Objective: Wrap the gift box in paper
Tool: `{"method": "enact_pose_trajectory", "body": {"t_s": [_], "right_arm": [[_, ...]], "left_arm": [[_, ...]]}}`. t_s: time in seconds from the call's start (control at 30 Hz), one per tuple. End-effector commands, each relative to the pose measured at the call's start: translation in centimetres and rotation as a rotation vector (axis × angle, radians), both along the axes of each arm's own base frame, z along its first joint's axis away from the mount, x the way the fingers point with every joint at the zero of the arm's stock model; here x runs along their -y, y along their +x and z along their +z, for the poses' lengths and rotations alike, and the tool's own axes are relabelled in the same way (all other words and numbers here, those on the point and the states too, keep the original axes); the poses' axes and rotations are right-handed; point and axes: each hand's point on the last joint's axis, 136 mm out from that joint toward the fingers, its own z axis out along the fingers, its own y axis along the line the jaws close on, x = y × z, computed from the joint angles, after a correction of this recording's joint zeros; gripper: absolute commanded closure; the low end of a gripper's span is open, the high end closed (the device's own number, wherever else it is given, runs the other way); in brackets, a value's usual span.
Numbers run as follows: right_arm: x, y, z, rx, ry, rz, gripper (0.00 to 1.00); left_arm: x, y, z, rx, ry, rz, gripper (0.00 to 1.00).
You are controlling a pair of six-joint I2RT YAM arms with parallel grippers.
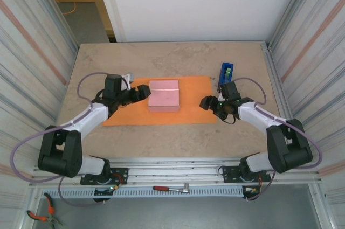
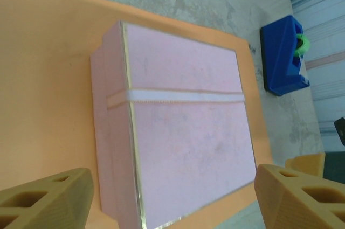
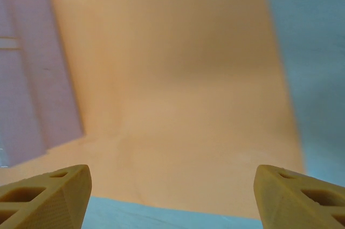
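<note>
Midway on the counter (image 1: 161,62), the gift box (image 1: 164,95) is set on the paper (image 1: 195,108), whose long axis is flanked by empty, spread fingers: left gripper (image 1: 144,92) nearer the box, right gripper (image 1: 205,103) farther.

The pale pink gift box (image 1: 164,95) lies flat near the middle of the unfolded orange paper (image 1: 197,106).

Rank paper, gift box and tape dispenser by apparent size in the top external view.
1. paper, clearly the largest
2. gift box
3. tape dispenser, the smallest, standing just past the paper's far right corner
</note>
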Motion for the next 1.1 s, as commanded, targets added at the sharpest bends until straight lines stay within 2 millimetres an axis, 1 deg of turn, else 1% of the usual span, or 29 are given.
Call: {"method": "enact_pose_trajectory", "body": {"t_s": [0.0, 0.13, 0.27, 0.4, 0.57, 0.7, 0.83, 0.97, 1.07], "right_arm": [[1.4, -1.8, -1.3, -0.046, -0.070, 0.013, 0.22], [1.5, -2.2, -2.5, -0.073, -0.082, 0.013, 0.22], [1.1, -2.3, -3.5, -0.093, -0.091, 0.024, 0.22], [0.0, -2.1, -3.8, -0.096, -0.084, 0.052, 0.24], [-2.0, -1.5, -2.8, -0.062, -0.069, 0.093, 0.31], [-3.1, -0.8, -1.7, -0.032, -0.053, 0.104, 0.33], [-3.6, 0.2, -1.0, -0.005, -0.040, 0.103, 0.31], [-3.6, 1.9, -0.5, 0.041, 0.004, 0.078, 0.26], [-3.3, 3.4, 0.1, 0.088, 0.055, 0.056, 0.26]], "left_arm": [[0.5, -1.6, -0.5, -0.014, 0.005, -0.010, 0.21], [0.9, -2.3, -1.0, -0.025, 0.003, -0.020, 0.21], [1.3, -2.5, -1.2, -0.029, 0.000, -0.028, 0.21], [1.4, -2.5, -1.0, -0.026, -0.004, -0.029, 0.21], [1.5, -2.5, -1.0, -0.025, -0.004, -0.030, 0.21], [1.5, -2.5, -1.0, -0.024, -0.006, -0.029, 0.21], [1.4, -2.6, -0.9, -0.019, -0.006, -0.030, 0.21], [1.5, -2.6, -0.9, -0.017, -0.006, -0.034, 0.21], [1.5, -2.5, -0.8, -0.014, -0.007, -0.033, 0.21]]}}
